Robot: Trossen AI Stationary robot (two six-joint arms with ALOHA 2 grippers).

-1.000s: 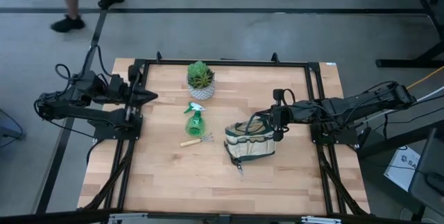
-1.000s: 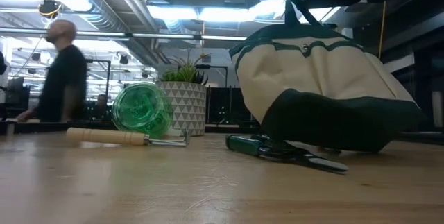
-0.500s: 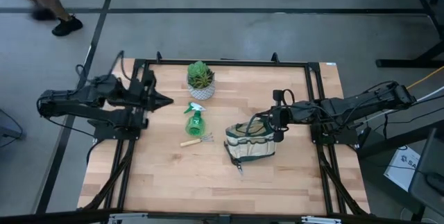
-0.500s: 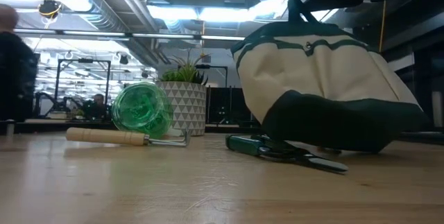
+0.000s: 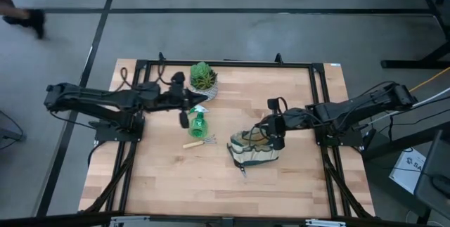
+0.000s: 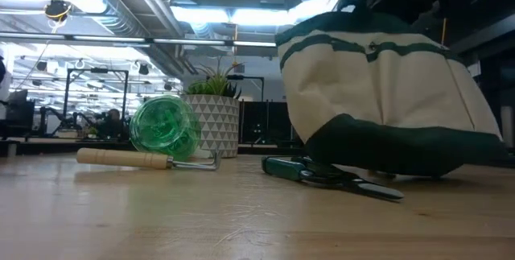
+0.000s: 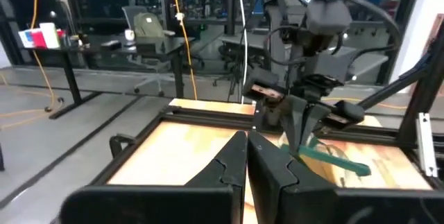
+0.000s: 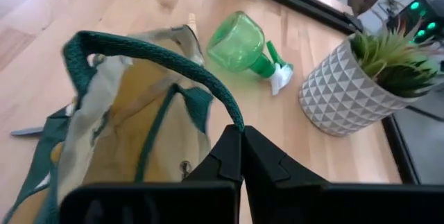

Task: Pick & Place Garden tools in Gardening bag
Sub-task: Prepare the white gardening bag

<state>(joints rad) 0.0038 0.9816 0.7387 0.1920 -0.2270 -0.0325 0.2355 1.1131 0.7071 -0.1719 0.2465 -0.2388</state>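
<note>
Two dark, slim, multi-jointed robot arms w/ black cables looped along their links. Left arm (image 5: 105, 99) and right arm (image 5: 351, 107) both matte black. Left gripper (image 7: 246, 156) and right gripper (image 8: 241, 153) each have two wedge-shaped black fingers; camera block on right arm's wrist (image 7: 326, 12).

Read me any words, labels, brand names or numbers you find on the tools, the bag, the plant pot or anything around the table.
None can be read.
gardening bag: no print visible on the canvas.
spray bottle: no label visible.
plant pot: only a triangle pattern, no text.
White sheet on the floor at the table's right: dark print and a logo, partly covered by the dark object in front of it and too small to read.
</note>
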